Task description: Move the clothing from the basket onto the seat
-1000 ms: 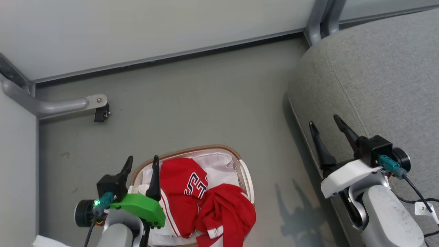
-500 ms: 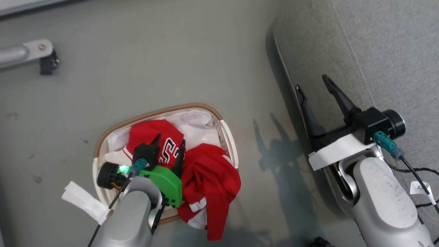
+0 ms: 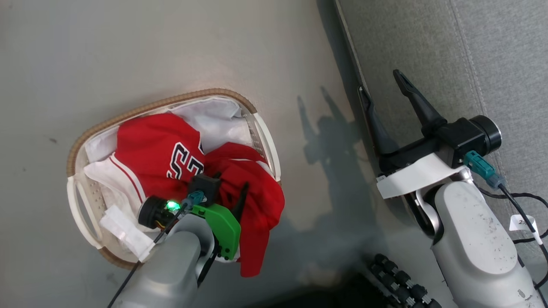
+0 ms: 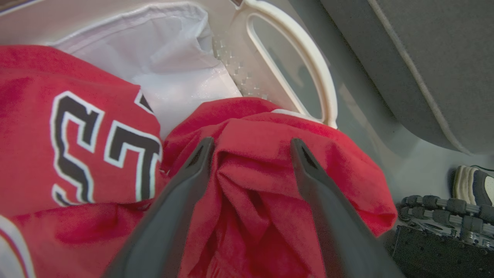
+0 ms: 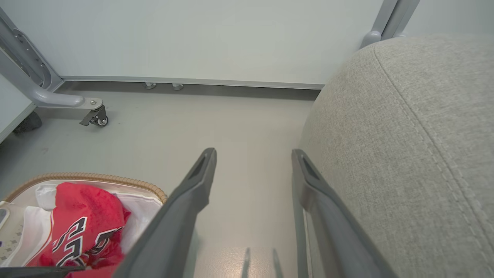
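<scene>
Lowered within the last second, the left gripper (image 4: pixel 251 142) is set wide astride a fold of the clothing (image 3: pixel 150 145), still heaped in the basket (image 3: pixel 158 102) beside the seat (image 3: pixel 428 42); closing is judged next.

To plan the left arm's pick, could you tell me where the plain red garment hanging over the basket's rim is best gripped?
Grip the raised bunch of folds on top of the plain red garment, coming down from above with the open left gripper. The cloth ridges up there between its fingers; the draped end hangs outside the basket.
</scene>
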